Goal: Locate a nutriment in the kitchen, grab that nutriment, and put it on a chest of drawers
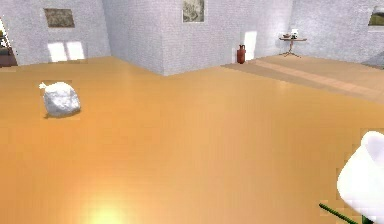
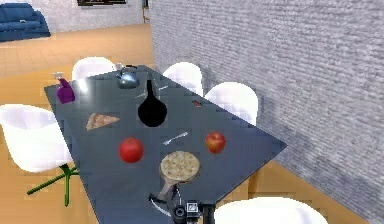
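We are at the grab step. In the arm side view, a round flat bread [image 2: 180,165] lies on the dark table [image 2: 250,152] at lower centre, just above the gripper [image 2: 165,206] at the bottom edge. A red apple [image 2: 131,150] lies to the bread's left. We cannot tell the claw's state or whether it holds anything. Next, we judge, the arm must reach out and settle on one food.

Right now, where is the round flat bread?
The round flat bread lies in the arm side view's lower middle, on the dark table, between the left red fruit and the right red fruit.
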You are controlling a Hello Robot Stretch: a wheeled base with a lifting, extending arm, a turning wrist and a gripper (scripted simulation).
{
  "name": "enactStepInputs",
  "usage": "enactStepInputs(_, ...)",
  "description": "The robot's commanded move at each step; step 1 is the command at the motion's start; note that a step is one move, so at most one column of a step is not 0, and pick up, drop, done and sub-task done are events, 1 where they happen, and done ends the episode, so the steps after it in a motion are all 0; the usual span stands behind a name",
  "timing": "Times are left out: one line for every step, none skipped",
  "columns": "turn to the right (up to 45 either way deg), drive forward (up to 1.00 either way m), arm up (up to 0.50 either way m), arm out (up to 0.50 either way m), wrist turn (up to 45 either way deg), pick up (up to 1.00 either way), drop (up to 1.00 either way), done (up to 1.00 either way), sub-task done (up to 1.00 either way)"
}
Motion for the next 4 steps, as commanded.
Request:
enactStepInputs(0.0,0.0,0.1,0.0,0.0,0.0,0.0,0.0,0.0)
enactStepInputs(0.0,0.0,0.32,0.0,0.0,0.0,0.0,0.0,0.0)
enactStepInputs(0.0,0.0,0.0,0.0,-45.0,0.0,0.0,0.0,0.0)
enactStepInputs(0.0,0.0,0.0,0.0,-45.0,0.0,0.0,0.0,0.0)
